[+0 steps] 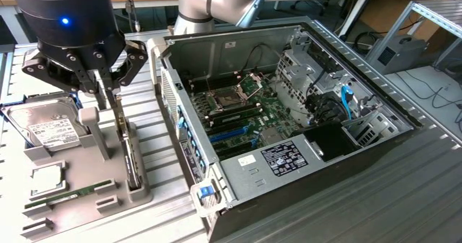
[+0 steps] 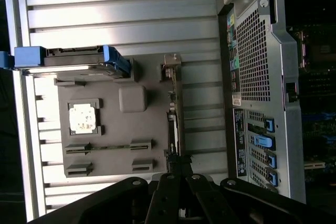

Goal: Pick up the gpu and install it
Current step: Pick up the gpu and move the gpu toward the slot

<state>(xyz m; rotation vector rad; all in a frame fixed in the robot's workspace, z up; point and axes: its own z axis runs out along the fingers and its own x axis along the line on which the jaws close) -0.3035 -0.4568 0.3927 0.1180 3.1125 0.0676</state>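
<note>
pincer (image 1: pixel 113 107) shut empty above gpu (image 1: pixel 131 157)
It stands on edge in a slot along grey tray's (image 1: pixel 86 186) edge nearest PC case (image 1: pixel 249 178), pincer hanging above its top.

The arm's wrist points downward, its fingers (image 1: pixel 108 91) pressed shut together.

**One camera high off the arm, one on the wrist**

The exterior view looks down at a slant over the desk (image 1: pixel 375 199). It sits near the claw (image 1: pixel 110 91), which looms large, and the open computer case (image 1: pixel 245 172) lies beside the claw toward the exterior view's right. The wrist view rides just above the claw and faces straight down past it onto the grey parts holder (image 2: pixel 121 129) underneath. Both views share that holder, the slatted desk and the case wall nearest the claw.
</note>
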